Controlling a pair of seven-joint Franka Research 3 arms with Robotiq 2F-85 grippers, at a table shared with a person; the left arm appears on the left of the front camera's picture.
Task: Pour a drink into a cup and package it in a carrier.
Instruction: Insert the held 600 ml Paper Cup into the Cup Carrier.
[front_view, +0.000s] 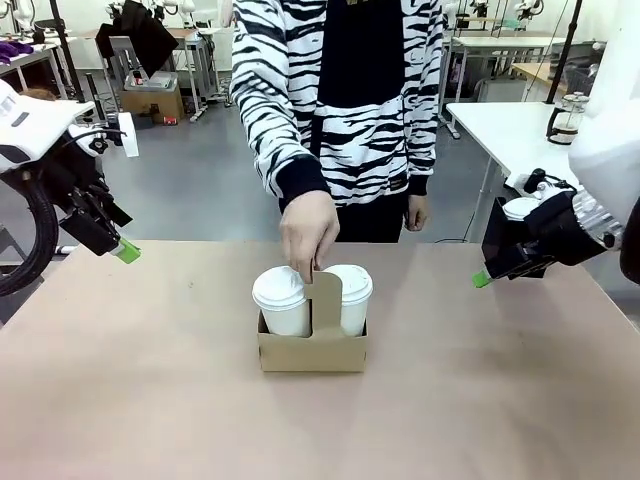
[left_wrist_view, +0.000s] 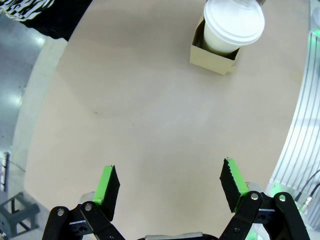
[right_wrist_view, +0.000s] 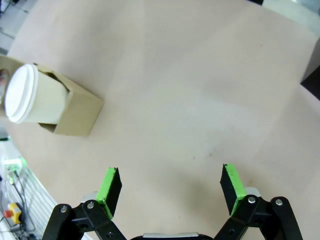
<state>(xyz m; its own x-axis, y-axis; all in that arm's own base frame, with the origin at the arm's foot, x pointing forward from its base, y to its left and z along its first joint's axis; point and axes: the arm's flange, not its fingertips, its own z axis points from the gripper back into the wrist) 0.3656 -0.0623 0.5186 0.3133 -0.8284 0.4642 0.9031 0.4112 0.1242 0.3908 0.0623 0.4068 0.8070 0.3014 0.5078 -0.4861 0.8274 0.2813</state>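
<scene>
**Grippers parked, loaded carrier in person's hand**

Left gripper (left_wrist_view: 170, 187): fingers spread apart, holding nothing, raised well to the robot's left of the carrier (front_view: 312, 345).
Right gripper (right_wrist_view: 170, 187): fingers spread apart, holding nothing, raised well to the robot's right of the carrier.
Carrier: brown cardboard, mid-table, upright.
Cups: two, white, lidded; left cup (front_view: 281, 300) and right cup (front_view: 348, 297), one in each slot either side of the handle tab (front_view: 325, 295).
Person's hand (front_view: 308, 235): fingertips on the tab's top.
Judged stage: packaging looks complete. Handling advice: lift by the tab straight up, level, so neither cup tips; both arms best kept clear of the carrier.
</scene>
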